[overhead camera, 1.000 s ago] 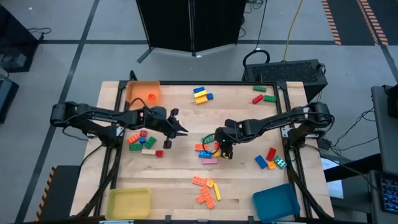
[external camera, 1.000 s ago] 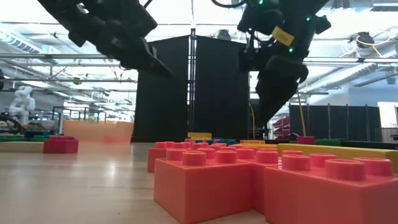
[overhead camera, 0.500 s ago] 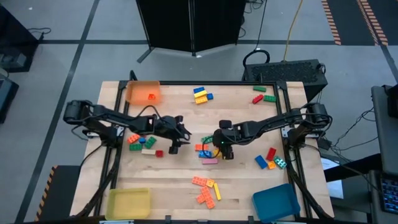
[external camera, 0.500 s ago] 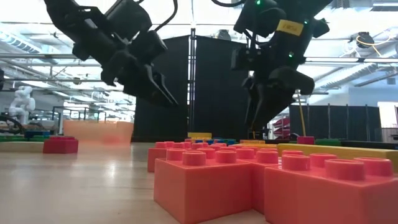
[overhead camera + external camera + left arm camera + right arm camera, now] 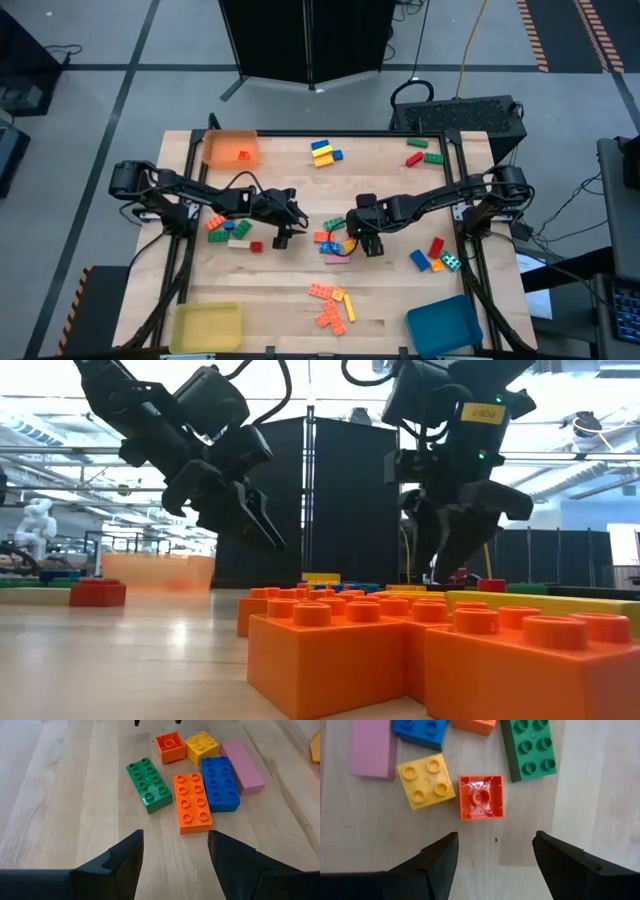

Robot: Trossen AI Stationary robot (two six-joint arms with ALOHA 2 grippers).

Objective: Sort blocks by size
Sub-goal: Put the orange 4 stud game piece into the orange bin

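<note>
Right wrist view, orange block (image 5: 481, 797) just beyond open right pincer (image 5: 495, 855)

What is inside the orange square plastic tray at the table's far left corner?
The orange square tray holds one small red-orange block; nothing else shows inside, and nothing covers it.

Green block (image 5: 148, 785), orange block (image 5: 192, 802), blue block (image 5: 219, 783), pink block (image 5: 242, 767), yellow block (image 5: 201, 747), pale wood table (image 5: 60, 805), dark grippers
</note>
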